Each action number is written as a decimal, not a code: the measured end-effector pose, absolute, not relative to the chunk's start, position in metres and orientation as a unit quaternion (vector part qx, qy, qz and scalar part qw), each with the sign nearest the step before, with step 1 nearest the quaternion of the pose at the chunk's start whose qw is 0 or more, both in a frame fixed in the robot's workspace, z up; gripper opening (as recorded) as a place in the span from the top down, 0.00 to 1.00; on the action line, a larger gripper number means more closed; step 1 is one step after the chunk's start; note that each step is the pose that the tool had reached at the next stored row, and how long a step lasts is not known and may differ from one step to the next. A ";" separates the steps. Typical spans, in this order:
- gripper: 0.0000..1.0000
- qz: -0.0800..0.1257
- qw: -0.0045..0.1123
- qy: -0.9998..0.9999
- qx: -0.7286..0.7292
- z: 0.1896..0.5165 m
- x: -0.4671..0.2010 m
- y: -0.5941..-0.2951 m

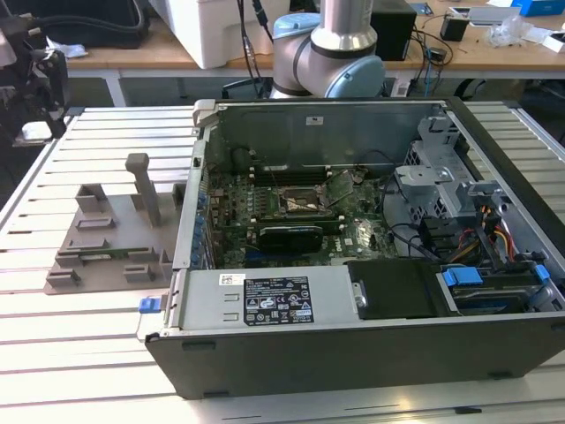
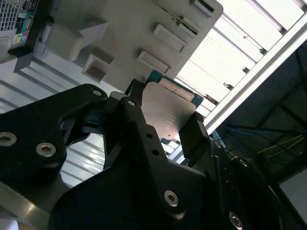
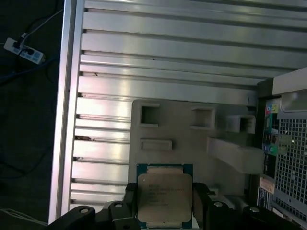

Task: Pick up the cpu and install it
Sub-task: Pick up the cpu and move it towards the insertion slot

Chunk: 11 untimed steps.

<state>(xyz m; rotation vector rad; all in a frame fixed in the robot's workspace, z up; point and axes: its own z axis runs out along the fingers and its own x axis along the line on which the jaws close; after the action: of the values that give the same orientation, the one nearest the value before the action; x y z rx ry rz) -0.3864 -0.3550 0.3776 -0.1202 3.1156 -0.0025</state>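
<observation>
Exterior view: is showing the whole open computer case (image 1: 353,344) sitting on the slatted table (image 1: 71,353). A green board (image 1: 265,238) with a dark square socket (image 1: 305,201) is lying inside it.
Tray: a grey tray (image 1: 97,238) is lying on the table just beside the case, on the exterior view's left.
Arm: its silver and blue base (image 1: 331,53) is standing behind the case.
First wrist view: is looking down on the cpu (image 3: 163,189), showing its silver top and thin green rim. The tray, the table slats and a corner of the case are lying below it.
Second wrist view: is looking along the black bolted links of the gripper (image 2: 165,117) and showing the cpu's plate from a slant, with the tray beyond it.
Gripper: is squeezing the cpu, with one black finger (image 3: 128,201) pressing on each of two opposite sides.
Cpu: is sitting flat between the fingers, over the edge of the tray and well apart from the socket. It is looking lifted off the tray.
</observation>
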 end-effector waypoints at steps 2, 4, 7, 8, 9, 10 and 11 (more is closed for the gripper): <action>0.45 -0.001 0.012 0.999 -0.039 0.377 -0.386 -0.355; 0.45 -0.001 0.012 0.999 -0.038 0.378 -0.384 -0.355; 0.45 -0.001 0.012 0.999 -0.038 0.377 -0.365 -0.355; 0.45 -0.001 0.012 0.999 -0.038 0.377 -0.355 -0.355; 0.45 -0.001 0.012 0.999 -0.038 0.377 -0.345 -0.355; 0.45 -0.001 0.012 0.999 -0.038 0.376 -0.337 -0.355; 0.45 -0.001 0.012 0.999 -0.038 0.376 -0.328 -0.355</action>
<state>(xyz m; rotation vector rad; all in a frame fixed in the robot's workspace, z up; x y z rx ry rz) -0.3279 -0.3550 0.3758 -0.1196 3.1161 -0.0018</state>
